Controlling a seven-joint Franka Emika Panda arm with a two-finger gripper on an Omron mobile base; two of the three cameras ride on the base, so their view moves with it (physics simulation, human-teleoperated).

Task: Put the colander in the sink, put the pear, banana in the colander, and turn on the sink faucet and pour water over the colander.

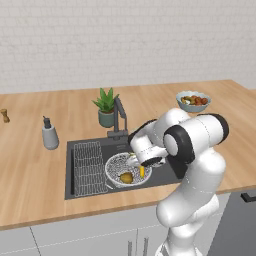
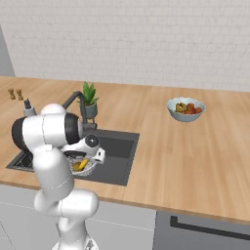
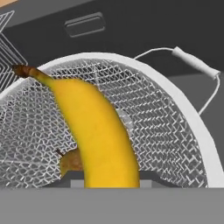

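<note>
The colander (image 1: pixel 122 170) is already sitting in the sink (image 1: pixel 165 172) with the pear (image 1: pixel 126 177) in it, and the banana (image 1: pixel 142 171) is hanging just over its mesh under the pincer (image 1: pixel 140 167), apparently gripped, though I cannot tell how the jaws are standing; releasing it and running the faucet (image 1: pixel 119 116) are still remaining. The hand view is showing the banana close above the pear, while the base views are giving the faucet and desk (image 1: pixel 30 165) around.
</note>
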